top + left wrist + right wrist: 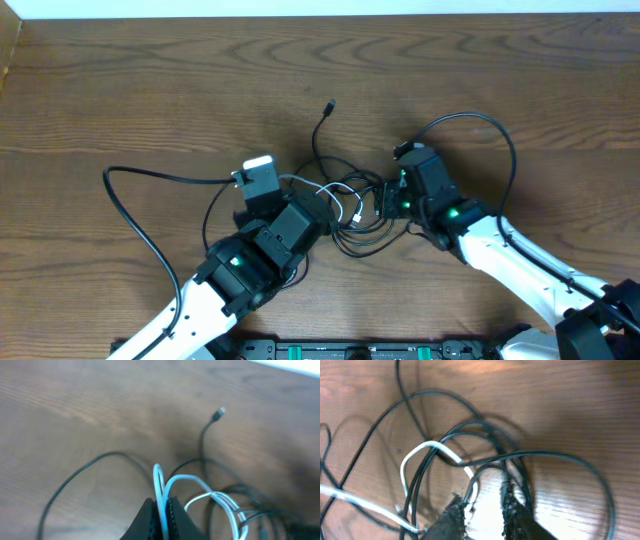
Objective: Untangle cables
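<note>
Now the left hand pinches the white cable while the right hand, jaws apart over the black cables, needs to grip one and pull away.

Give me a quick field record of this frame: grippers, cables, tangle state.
left gripper: shut on white cable, pinched between its fingers
right gripper: open, jaws apart at the tangle, nothing clearly held
black cables: looped, crossing the white cable
free plug: black cable end, lying on the wooden table clear of the tangle
tangle: not yet undone
</note>
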Available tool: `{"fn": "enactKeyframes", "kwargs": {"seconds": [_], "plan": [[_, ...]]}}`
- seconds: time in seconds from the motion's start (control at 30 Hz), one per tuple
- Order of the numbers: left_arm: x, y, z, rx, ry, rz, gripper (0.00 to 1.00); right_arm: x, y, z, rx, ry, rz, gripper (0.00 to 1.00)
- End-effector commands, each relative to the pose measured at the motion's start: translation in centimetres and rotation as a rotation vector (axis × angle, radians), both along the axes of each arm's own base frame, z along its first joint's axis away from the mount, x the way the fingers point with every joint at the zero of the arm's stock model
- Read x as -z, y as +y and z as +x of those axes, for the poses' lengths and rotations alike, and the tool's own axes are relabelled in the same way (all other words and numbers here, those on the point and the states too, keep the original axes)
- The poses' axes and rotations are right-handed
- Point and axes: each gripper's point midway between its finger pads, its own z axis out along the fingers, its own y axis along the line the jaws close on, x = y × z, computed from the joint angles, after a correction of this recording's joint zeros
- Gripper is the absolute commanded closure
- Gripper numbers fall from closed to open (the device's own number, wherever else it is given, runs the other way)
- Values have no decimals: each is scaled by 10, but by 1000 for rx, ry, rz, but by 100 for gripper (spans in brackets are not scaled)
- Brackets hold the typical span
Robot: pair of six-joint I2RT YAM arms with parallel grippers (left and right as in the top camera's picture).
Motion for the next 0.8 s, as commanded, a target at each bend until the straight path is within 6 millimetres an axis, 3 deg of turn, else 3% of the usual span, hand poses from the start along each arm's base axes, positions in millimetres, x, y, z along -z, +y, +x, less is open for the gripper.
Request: {"fn": "enactKeyframes", "kwargs": {"seconds": [0.0, 0.17, 0.33, 0.6, 0.77], "plan": [[-28, -11, 6, 103, -77, 4, 92, 7, 5, -8, -39, 2, -46, 71], [-88, -35, 9, 246, -253, -115, 92, 40, -15, -21, 65, 129, -135, 68], [-154, -28, -2, 272, -466, -251, 93, 75, -30, -30, 168, 244, -194, 71], [-253, 15, -42, 289, -832, -302, 92, 83, -62, -28, 342, 337, -178, 71], [-274, 65, -58, 102, -930, -317, 92, 86, -81, -30, 420, 386, -189, 71]]}}
